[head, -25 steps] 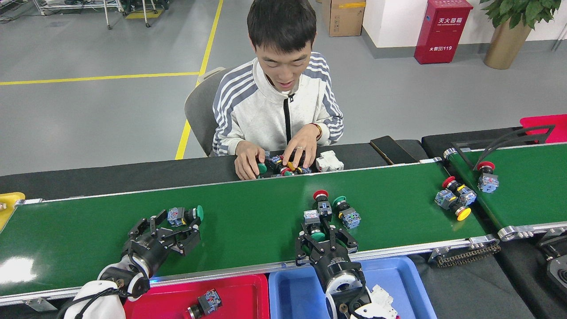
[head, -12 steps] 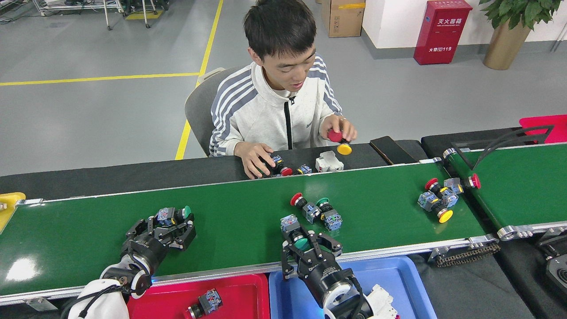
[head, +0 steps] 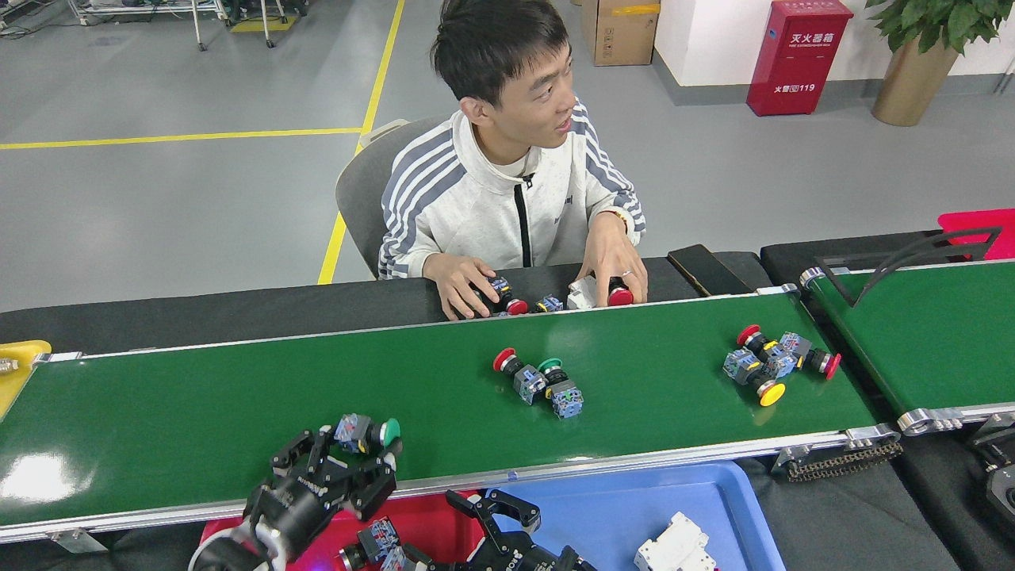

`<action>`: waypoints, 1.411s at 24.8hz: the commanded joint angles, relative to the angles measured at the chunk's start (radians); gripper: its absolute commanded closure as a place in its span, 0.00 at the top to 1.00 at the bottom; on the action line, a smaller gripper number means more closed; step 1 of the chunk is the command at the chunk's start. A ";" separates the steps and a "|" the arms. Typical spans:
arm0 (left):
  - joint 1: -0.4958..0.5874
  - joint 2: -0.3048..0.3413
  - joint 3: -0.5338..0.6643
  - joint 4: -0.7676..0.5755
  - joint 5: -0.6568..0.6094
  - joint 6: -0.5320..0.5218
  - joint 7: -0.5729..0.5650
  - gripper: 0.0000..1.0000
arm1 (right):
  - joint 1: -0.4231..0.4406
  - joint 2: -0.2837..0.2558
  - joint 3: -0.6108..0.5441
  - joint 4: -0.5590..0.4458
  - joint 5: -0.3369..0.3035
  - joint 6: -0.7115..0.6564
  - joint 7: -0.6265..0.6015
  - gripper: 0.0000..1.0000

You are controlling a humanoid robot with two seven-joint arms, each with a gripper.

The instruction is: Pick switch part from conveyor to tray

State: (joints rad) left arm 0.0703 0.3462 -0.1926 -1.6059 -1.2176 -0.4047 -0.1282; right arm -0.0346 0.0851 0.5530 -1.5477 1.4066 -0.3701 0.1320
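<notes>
Change: our left end effector has pulled back to the conveyor near rail, pinching a green-capped switch part | right end effector came back over the trays, fingers spread, empty | next: red tray, judged.

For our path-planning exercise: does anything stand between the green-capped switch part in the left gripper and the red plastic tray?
Between the green-capped switch part and the red tray lies only the conveyor's silver aluminium rail. The open right gripper hangs at the tray's right end.
</notes>
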 commanded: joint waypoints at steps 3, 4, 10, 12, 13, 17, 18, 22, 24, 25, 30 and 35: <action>0.089 0.001 0.116 -0.098 0.001 -0.091 -0.004 0.92 | 0.125 -0.022 -0.206 -0.140 -0.015 -0.003 -0.035 1.00; 0.109 -0.003 0.137 -0.112 0.003 -0.091 -0.002 1.00 | 0.160 -0.016 -0.281 -0.172 -0.021 -0.001 -0.042 1.00; 0.178 -0.015 0.202 -0.138 0.012 -0.083 0.002 1.00 | 0.251 0.036 -0.648 -0.180 -0.066 0.162 -0.078 0.98; 0.200 -0.038 0.252 -0.140 0.012 -0.057 0.002 1.00 | 0.257 0.016 -0.677 -0.177 -0.064 0.232 -0.118 0.98; 0.213 -0.053 0.289 -0.144 0.012 -0.020 0.002 1.00 | 0.248 0.012 -0.677 -0.173 -0.064 0.269 -0.120 0.98; 0.229 -0.121 0.426 -0.150 0.009 0.204 0.009 1.00 | 0.211 0.005 -0.676 -0.160 -0.003 0.315 -0.115 0.98; 0.233 -0.122 0.437 -0.150 0.009 0.244 0.010 1.00 | 0.197 0.007 -0.676 -0.149 0.018 0.321 -0.114 0.98; 0.252 -0.118 0.447 -0.143 0.004 0.334 0.010 1.00 | 0.121 0.002 -0.674 -0.077 0.032 0.364 -0.088 0.98; 0.258 -0.116 0.446 -0.144 0.001 0.331 0.012 1.00 | 0.079 -0.001 -0.667 -0.026 0.034 0.362 -0.072 0.98; 0.260 -0.115 0.438 -0.144 -0.003 0.331 0.012 1.00 | 0.062 -0.004 -0.647 -0.008 0.038 0.364 -0.072 0.98; 0.244 -0.110 0.392 -0.166 -0.043 0.259 0.010 1.00 | -0.034 -0.022 -0.565 0.097 0.045 0.402 -0.069 0.98; 0.125 -0.127 0.236 -0.167 -0.155 0.238 0.001 1.00 | -0.123 -0.024 -0.527 0.190 0.037 0.422 -0.040 0.98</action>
State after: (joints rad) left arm 0.2186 0.2220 0.0722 -1.7595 -1.3568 -0.1601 -0.1223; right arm -0.1345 0.0684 0.0251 -1.3589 1.4468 0.0451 0.0848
